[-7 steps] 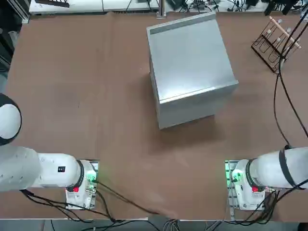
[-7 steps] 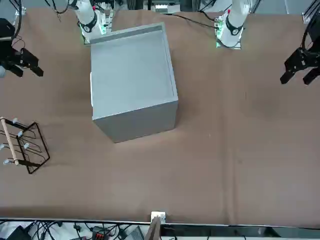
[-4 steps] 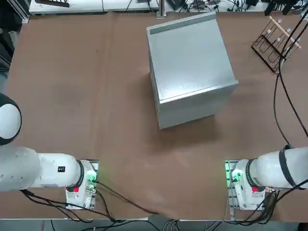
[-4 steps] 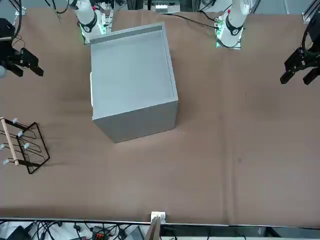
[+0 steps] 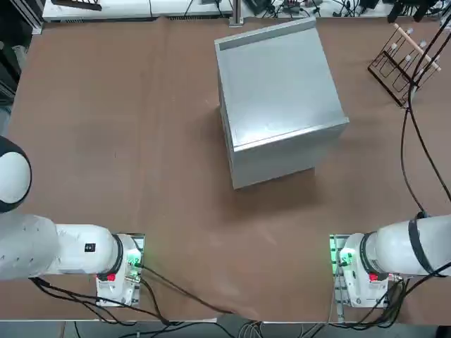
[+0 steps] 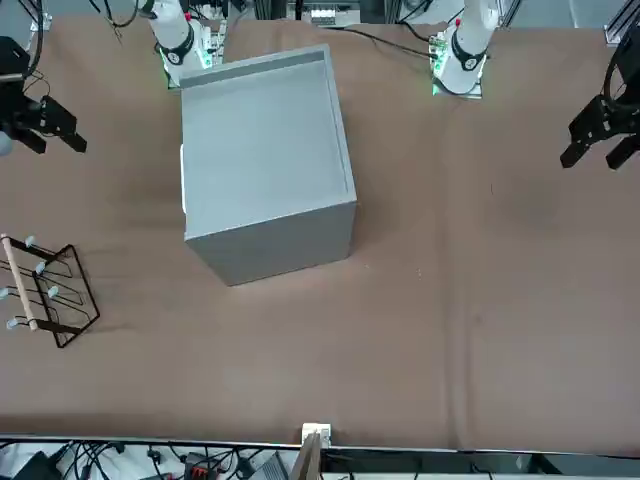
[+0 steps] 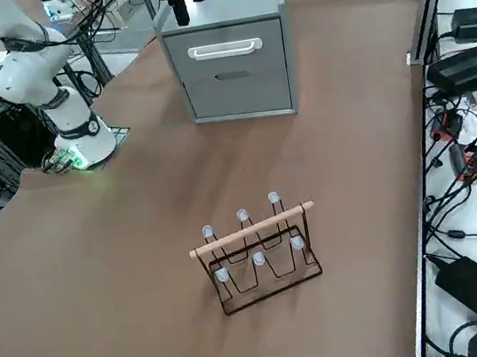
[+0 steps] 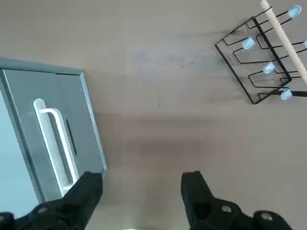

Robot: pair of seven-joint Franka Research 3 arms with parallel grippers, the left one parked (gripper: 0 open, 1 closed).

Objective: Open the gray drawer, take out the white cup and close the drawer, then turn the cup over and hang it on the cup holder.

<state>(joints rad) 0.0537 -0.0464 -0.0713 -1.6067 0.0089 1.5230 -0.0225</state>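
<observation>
Right pincer [image 8: 141, 191] wide open, empty, above counter [image 8: 158, 120]. Wrist & side cams show gray drawer [image 7: 232, 49] shut w/ white handle [image 8: 55, 139]; top cam only cabinet roof. Cup holder [image 7: 259, 256] well apart.

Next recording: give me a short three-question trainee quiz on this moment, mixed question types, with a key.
1. True or false: the gray drawer is shut.
2. The right gripper is: A) open, holding nothing; B) shut on the white handle; C) holding a cup.
3. Fill in: the cup holder stands on the ____.

Key: 1 true; 2 A; 3 table.
</observation>
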